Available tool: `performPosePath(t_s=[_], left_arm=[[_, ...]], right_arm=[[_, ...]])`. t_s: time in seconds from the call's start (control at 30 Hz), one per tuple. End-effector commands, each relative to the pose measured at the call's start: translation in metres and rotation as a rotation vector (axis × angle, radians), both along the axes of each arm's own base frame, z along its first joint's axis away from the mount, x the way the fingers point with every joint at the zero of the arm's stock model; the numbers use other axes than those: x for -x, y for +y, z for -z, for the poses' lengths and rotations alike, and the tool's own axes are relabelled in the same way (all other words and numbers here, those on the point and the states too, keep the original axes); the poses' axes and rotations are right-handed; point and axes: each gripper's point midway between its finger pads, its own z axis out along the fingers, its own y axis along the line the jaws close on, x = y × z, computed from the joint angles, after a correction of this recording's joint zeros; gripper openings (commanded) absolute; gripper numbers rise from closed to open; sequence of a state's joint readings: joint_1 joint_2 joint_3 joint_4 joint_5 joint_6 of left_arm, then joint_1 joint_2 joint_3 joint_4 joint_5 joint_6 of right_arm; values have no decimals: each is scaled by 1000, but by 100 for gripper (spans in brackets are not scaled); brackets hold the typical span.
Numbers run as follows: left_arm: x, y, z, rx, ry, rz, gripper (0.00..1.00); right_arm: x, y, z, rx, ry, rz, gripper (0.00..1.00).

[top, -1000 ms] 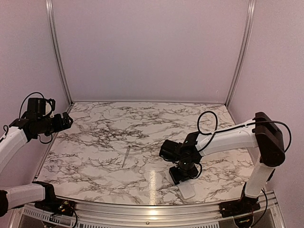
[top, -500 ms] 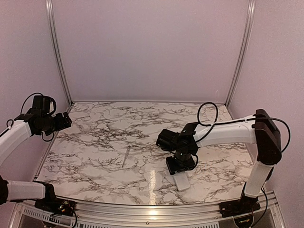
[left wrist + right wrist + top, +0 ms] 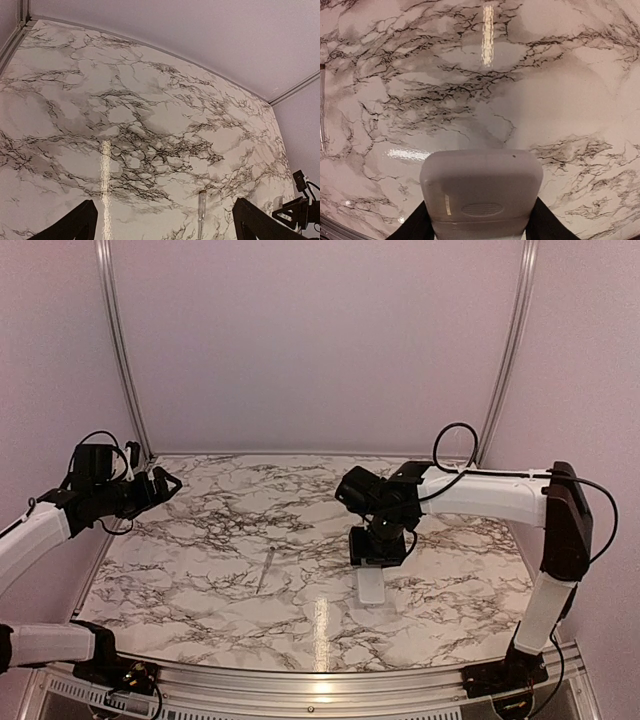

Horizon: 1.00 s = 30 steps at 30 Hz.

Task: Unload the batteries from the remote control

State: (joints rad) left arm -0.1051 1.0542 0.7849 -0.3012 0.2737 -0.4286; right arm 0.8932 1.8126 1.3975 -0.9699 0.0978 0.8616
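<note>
The right gripper [image 3: 379, 548] is clamped on one end of the slim white rectangular plastic remote control [image 3: 371, 586]. The bar hangs lengthwise below it over the marble-patterned tabletop [image 3: 200, 540], right of the middle, probably held up so that its battery face can be reached. The left gripper [image 3: 162, 482] hovers spread and empty above the left edge. The right wrist view shows a smooth white face with an oval dimple and no batteries. The left wrist view shows the thin grey metallic rod [image 3: 201, 210] lying right of centre.
</note>
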Motion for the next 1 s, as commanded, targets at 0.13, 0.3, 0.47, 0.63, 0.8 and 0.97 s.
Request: performPosePath(t_s=[0.13,0.3,0.47,0.63,0.8,0.97], left_arm=[[5,-94,-21,231,-110,204,99],[11,-137,-24,299,-147,272,99],[16,-171,-23,350,-149,323,99],[25,-201,-27,389,-171,380,99],[34,-234,-19,418,-144,443,98],[42,-264,-11,423,-115,503,97]], right_arm=[[-41,25,-35,-168,-43,190,42],[-60,34,-45,-304,-11,304,42],[-68,37,-50,-385,5,444,43],[-69,42,-51,-459,41,585,42],[-76,51,-59,-547,60,703,43],[-83,62,-68,-636,88,791,43]])
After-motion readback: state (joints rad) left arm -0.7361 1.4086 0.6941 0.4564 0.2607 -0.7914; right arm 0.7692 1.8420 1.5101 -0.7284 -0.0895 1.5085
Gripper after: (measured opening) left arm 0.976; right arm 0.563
